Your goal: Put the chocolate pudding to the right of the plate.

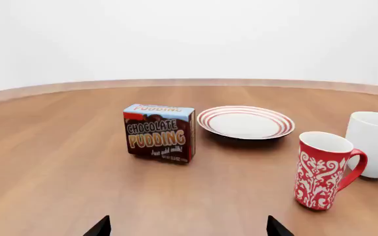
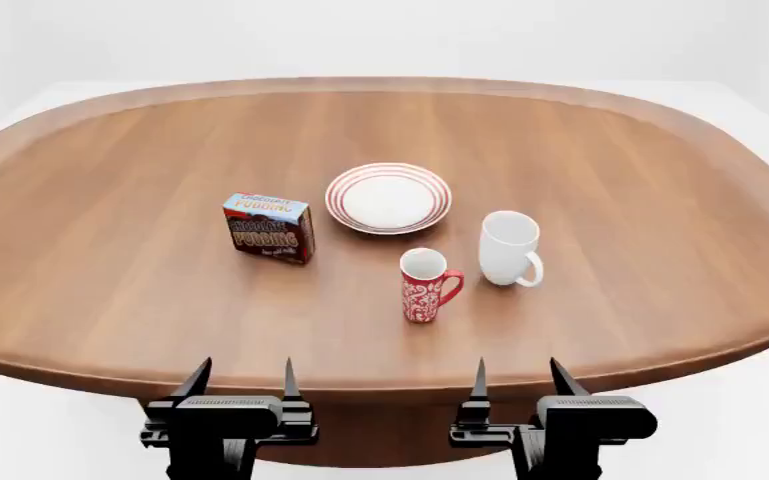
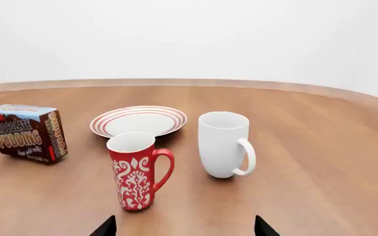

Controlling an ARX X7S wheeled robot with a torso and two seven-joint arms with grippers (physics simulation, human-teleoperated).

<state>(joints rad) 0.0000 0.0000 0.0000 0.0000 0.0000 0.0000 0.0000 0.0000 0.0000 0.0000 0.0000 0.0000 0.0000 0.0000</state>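
The chocolate pudding (image 2: 269, 228) is a small dark brown carton standing upright on the wooden table, just left of the plate (image 2: 388, 197), a round white plate with red rings. The carton also shows in the left wrist view (image 1: 159, 132) and the right wrist view (image 3: 27, 133); the plate shows there too (image 1: 246, 122) (image 3: 138, 120). My left gripper (image 2: 241, 381) is open and empty at the table's near edge, well short of the carton. My right gripper (image 2: 515, 379) is open and empty at the near edge, in front of the mugs.
A red patterned mug (image 2: 426, 285) stands in front of the plate, and a plain white mug (image 2: 510, 248) stands to its right, right of the plate and nearer me. The table (image 2: 651, 200) is a large rounded wooden top with bare wood on both sides.
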